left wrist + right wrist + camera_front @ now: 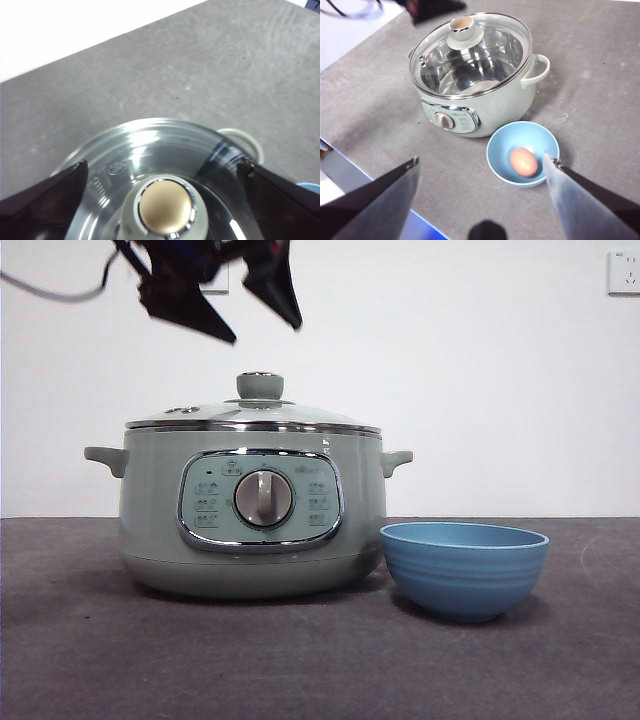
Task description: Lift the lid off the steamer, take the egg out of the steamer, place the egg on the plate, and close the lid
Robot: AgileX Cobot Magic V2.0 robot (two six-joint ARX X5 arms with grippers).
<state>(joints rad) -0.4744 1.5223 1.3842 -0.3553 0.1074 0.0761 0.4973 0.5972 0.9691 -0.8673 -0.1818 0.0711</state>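
Observation:
The pale green steamer (250, 510) stands on the grey table with its glass lid (255, 415) on. My left gripper (265, 332) hangs open a little above the lid's knob (260, 385). In the left wrist view its jaws (162, 167) stand wide on either side of the knob (165, 207). The egg (523, 162) lies in the blue bowl (500, 145) beside the steamer (495, 107). It is hidden inside the bowl (465, 570) in the front view. My right gripper (481, 160) is open and empty, high above the table near the bowl.
The table's front edge (380, 182) runs close to the steamer's panel side. A wall socket (622, 272) sits at the back right. A cable (60, 290) hangs from the left arm at the top left.

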